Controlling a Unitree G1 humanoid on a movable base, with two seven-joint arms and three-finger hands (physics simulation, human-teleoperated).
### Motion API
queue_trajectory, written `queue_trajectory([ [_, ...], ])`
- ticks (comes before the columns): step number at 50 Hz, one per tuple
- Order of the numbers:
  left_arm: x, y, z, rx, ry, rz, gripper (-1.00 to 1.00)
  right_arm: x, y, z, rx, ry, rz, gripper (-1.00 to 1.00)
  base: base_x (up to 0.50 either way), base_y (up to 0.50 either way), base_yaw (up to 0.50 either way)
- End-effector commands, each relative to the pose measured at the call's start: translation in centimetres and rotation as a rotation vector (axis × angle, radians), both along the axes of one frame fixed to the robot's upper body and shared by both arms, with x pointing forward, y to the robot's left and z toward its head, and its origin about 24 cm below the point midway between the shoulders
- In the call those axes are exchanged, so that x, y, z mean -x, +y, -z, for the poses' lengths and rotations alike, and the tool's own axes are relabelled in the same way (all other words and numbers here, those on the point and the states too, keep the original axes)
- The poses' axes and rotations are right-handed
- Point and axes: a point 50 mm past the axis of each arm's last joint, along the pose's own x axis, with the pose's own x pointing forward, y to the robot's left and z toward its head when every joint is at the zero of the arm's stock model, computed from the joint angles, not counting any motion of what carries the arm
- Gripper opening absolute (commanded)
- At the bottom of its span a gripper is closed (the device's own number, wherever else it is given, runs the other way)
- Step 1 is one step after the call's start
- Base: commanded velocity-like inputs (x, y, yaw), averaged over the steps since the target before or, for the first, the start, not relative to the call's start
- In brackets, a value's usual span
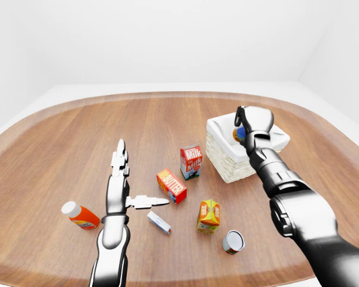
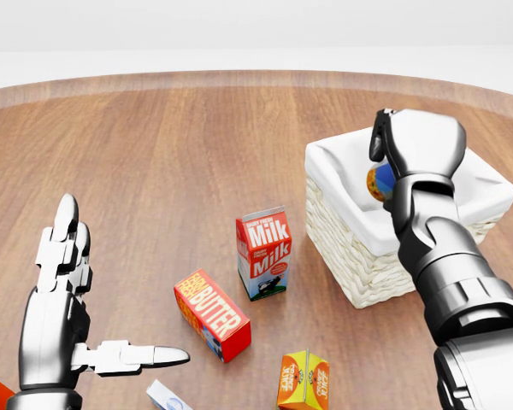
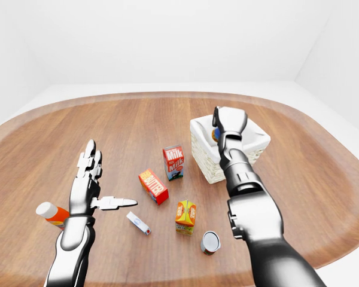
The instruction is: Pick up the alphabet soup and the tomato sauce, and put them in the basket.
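Observation:
My right hand (image 2: 383,166) is shut on the alphabet soup can (image 2: 376,182), a blue and orange can mostly hidden behind the fingers. It hangs over the white-lined wicker basket (image 2: 350,256) at the right of the head view. The tomato sauce can (image 1: 233,241), red with a grey lid, rests on the table at the lower right of the left-eye view, apart from both hands. At the lower left my left hand (image 2: 111,295) stands open and holds nothing, fingers pointing up and thumb out to the right.
A milk carton (image 2: 262,252), a butter box (image 2: 211,314) and an orange juice carton (image 2: 303,380) lie left of and below the basket. A small white-blue box (image 2: 167,397) and an orange bottle (image 1: 81,216) lie near my left hand. The round wooden table (image 1: 60,143) ends close below.

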Motion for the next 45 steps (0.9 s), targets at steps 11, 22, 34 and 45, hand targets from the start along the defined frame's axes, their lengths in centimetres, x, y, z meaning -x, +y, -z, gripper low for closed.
queue_trajectory([
  [11,0.0,0.1,0.0,0.008,-0.001,-0.006,1.00,-0.4,1.8,-0.3,0.165,0.023,-0.062,-1.00,0.00,0.00,0.00],
  [22,0.0,0.1,0.1,0.009,0.005,-0.006,1.00,-0.5,2.2,-0.6,0.177,0.012,-0.074,-1.00,0.00,0.00,0.00],
  [34,-0.1,0.1,0.2,0.009,0.006,-0.005,1.00,-0.7,1.7,-1.6,0.173,-0.014,-0.058,-1.00,0.00,0.00,0.00],
  [45,-0.1,0.1,0.0,0.009,0.001,-0.004,1.00,-0.7,1.7,-1.6,0.174,-0.013,-0.057,-1.00,0.00,0.00,0.00],
])
